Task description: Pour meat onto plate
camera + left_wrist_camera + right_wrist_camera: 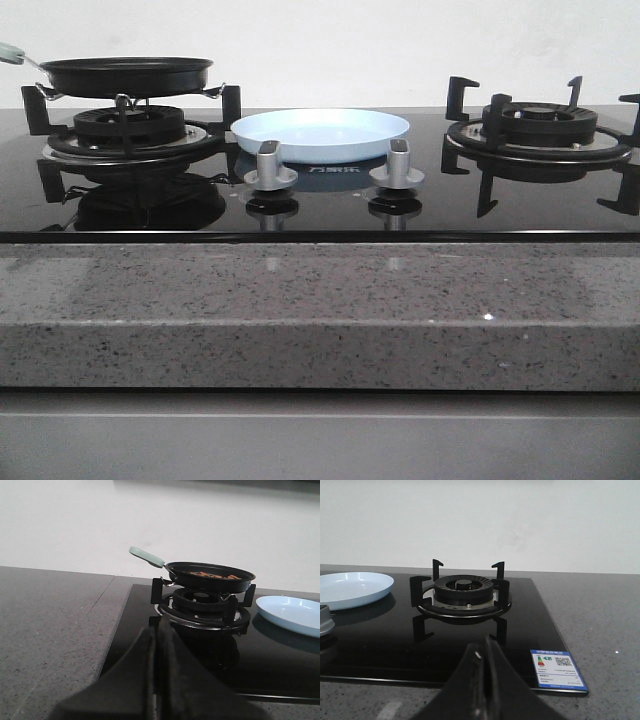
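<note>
The meat (212,574) lies as a low heap of tan pieces inside the black frying pan (125,75), which sits level on the left burner (130,130) of a glossy black glass hob (320,210). The heap spreads flat across the pan's floor, with no clear long axis; only its top shows above the rim in the left wrist view, and the front view hides it behind the pan wall. The pan's pale green handle (146,556) points away from the plate, out toward the robot's left, rising slightly.

The plate (322,134), pale blue and bare, rests flat on the hob between the two burners, just behind the two silver knobs (270,165) and close beside the pan. The right burner (540,130) carries nothing.

The left fingers (159,680) are pressed together with nothing between them, low over the grey speckled worktop (320,300) in front of the left burner. The right fingers (487,685) are likewise closed on nothing, facing the right burner. A blue-edged label (558,669) sits on the hob's corner. A plain white wall (320,40) stands behind.
</note>
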